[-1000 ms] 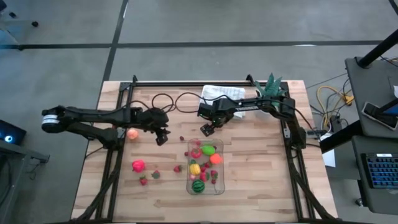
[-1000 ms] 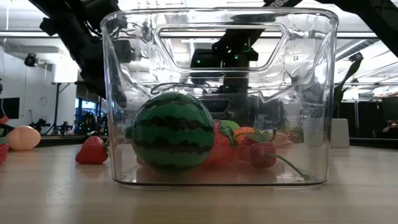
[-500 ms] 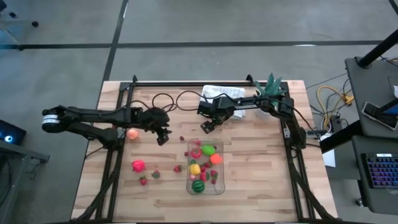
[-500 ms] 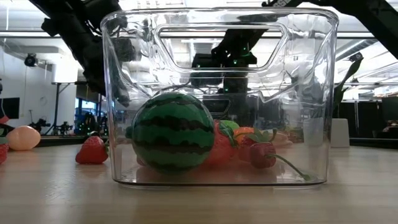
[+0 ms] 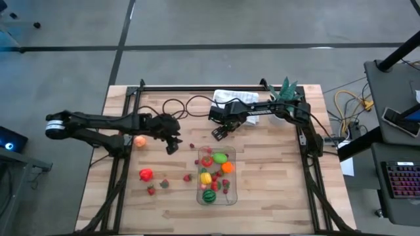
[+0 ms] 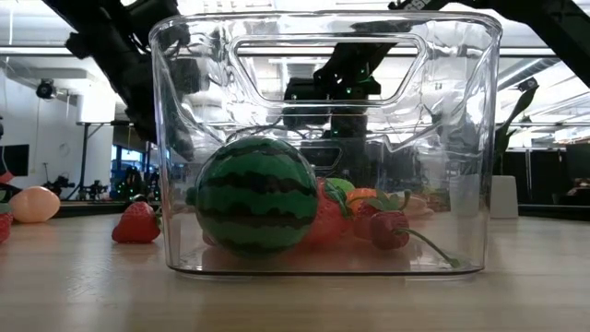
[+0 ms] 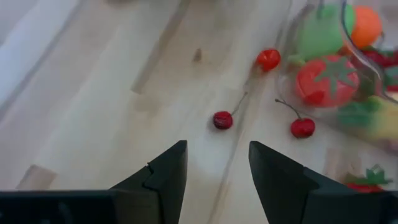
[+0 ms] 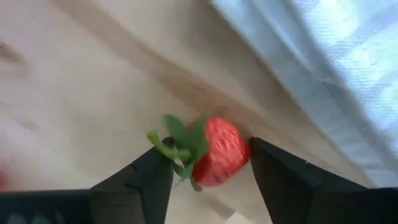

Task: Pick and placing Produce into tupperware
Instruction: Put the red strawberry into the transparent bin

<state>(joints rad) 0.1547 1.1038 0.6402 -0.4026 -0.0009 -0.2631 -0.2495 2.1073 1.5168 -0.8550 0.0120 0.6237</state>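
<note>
R gripper (image 8: 208, 163) sits over the counter (image 5: 275, 190) near its far edge, just beside the white cloth (image 5: 235, 98). Fingers (image 8: 140, 177) part-open, one on each side of a red strawberry (image 8: 214, 152) – pads close to touching it, but firm contact can't be told. Berry's leafy green cap points toward one finger, its long axis running across the gap.

L gripper (image 7: 214, 168) hovers mid-counter, left of the tupperware (image 5: 216, 176); fingers part-open, nothing between them. Ahead of it lie small red cherries (image 7: 222, 119) w/ thin stems, loose on the wood.

Tupperware stands toward the near edge, long axis running near-to-far. Inside: striped watermelon (image 6: 256, 195) at the near end, plus a tomato (image 7: 326, 79), lime-green and orange pieces. An orange-pink fruit (image 5: 140, 140) and a red piece (image 5: 145, 174) lie left of it.
</note>
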